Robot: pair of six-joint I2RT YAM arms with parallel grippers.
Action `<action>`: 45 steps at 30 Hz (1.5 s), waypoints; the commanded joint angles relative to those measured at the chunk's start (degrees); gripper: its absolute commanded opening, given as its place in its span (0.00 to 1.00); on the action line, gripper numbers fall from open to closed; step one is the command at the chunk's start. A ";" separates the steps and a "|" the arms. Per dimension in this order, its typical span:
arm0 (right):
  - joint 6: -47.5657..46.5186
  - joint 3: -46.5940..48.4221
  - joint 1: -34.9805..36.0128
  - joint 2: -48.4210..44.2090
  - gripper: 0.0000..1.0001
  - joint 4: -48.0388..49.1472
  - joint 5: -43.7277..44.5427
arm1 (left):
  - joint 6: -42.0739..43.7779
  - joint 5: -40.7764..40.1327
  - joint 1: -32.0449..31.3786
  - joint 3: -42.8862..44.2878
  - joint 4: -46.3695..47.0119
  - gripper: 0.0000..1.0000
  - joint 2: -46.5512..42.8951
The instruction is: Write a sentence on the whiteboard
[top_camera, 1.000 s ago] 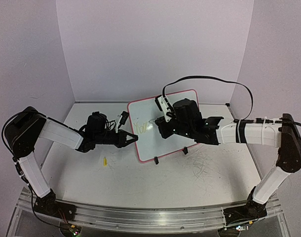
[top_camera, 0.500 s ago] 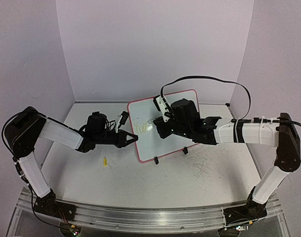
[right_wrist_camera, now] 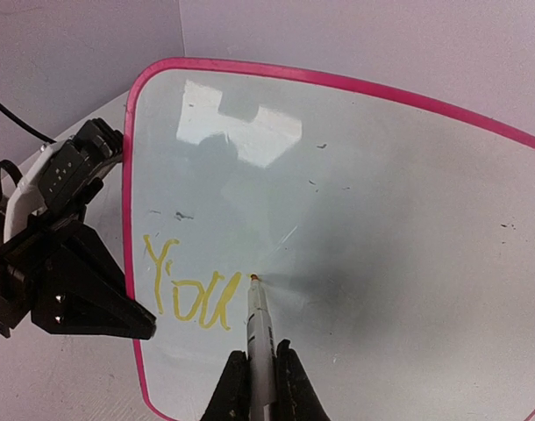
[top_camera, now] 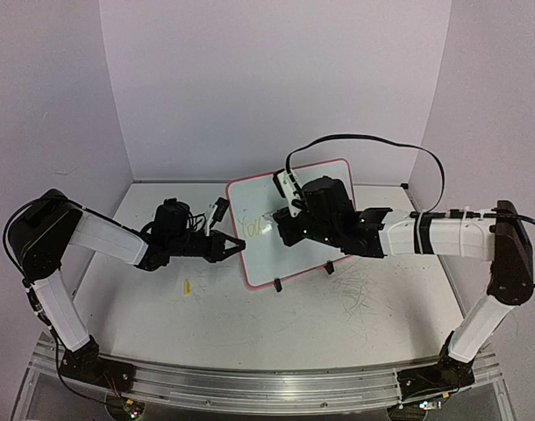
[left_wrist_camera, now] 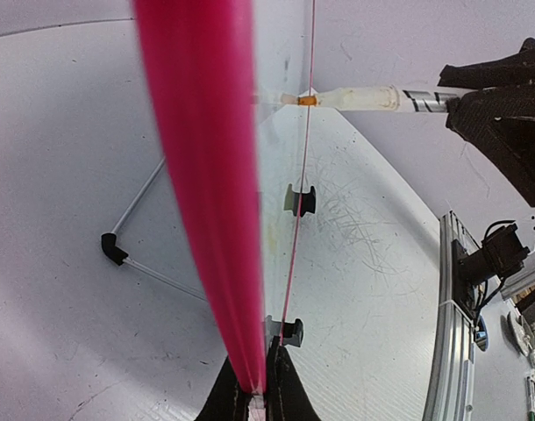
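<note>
The right gripper (right_wrist_camera: 260, 373) has its jaws closed around a marker (right_wrist_camera: 259, 326), whose tip touches the whiteboard (right_wrist_camera: 381, 219) just right of the last yellow letter; the left gripper (left_wrist_camera: 254, 390) has its jaws pinched shut on the board's pink rim at its left edge, steadying it. The whiteboard stands tilted on its grey wire stand (left_wrist_camera: 131, 232) near the middle of the table (top_camera: 250, 329), between the two arms.

The sentence (right_wrist_camera: 184, 294) so far reads only "You", about halfway up the board's left side; everything to its right is blank, so by my reading the writing has barely begun and most of the line remains.

The right wrist view alone shows the letters clearly. The left wrist view sees the board edge-on, confirming that the tip meets the surface, and shows the stand's legs. The top view shows both arms, grey scribbles (top_camera: 360, 294) on the table and a small yellow scrap (top_camera: 187, 286) lying near the left arm.
</note>
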 commanded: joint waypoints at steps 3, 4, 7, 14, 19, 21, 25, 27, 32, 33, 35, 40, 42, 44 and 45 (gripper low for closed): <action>1.59 0.46 -0.02 -0.58 0.00 -1.81 1.91 | 2.52 -2.77 -0.91 -0.78 -5.97 0.00 1.57; 1.73 0.30 0.13 -0.92 0.00 -1.97 1.19 | 2.56 -2.76 -0.89 -0.75 -5.97 0.00 1.57; 1.75 0.00 0.83 -2.70 0.00 -1.95 -2.86 | 2.55 -2.78 -0.89 -0.69 -6.04 0.00 1.70; 2.89 0.33 0.54 -10.80 0.00 -2.35 -3.07 | 2.44 -2.87 -0.89 -0.55 -6.23 0.00 1.75; 0.02 -0.87 -1.80 -7.60 0.00 -2.41 -1.15 | 2.45 -2.90 -0.92 -0.48 -6.35 0.00 1.61; -0.95 -1.56 -1.76 -6.78 0.00 -1.61 -1.96 | 2.50 -3.04 -0.90 -0.52 -6.54 0.00 1.36; -1.88 -1.58 -1.16 -5.09 0.00 -0.52 -3.28 | 2.55 -3.22 -0.94 -0.54 -6.70 0.00 1.31; -1.90 -1.40 -0.89 -4.46 0.00 -0.20 -4.06 | 2.49 -3.12 -0.89 -0.32 -6.76 0.00 1.48; -1.80 -1.74 -0.59 -3.97 0.00 0.53 -4.12 | 2.57 -3.31 -0.90 -0.08 -6.80 0.00 1.66; -1.77 -1.87 -0.56 -3.95 0.00 0.72 -3.81 | 2.59 -3.31 -0.90 -0.08 -6.77 0.00 1.66; -1.55 -1.71 -0.56 -3.50 0.00 0.77 -3.31 | 2.51 -3.30 -0.91 -0.08 -6.77 0.00 1.66; -0.95 -1.13 -0.59 -2.59 0.00 0.78 -2.31 | 2.49 -3.39 -0.93 -0.16 -6.84 0.00 1.37; -0.72 -0.93 -0.54 -2.36 0.00 0.71 -1.59 | 2.49 -3.40 -0.95 -0.18 -6.86 0.00 1.31; -0.71 -0.92 -0.52 -2.19 0.00 0.69 -1.63 | 2.49 -3.36 -0.90 -0.10 -6.94 0.00 1.25; -0.71 -0.87 -0.56 -2.12 0.00 0.69 -1.84 | 2.49 -3.39 -0.89 -0.08 -6.98 0.00 1.22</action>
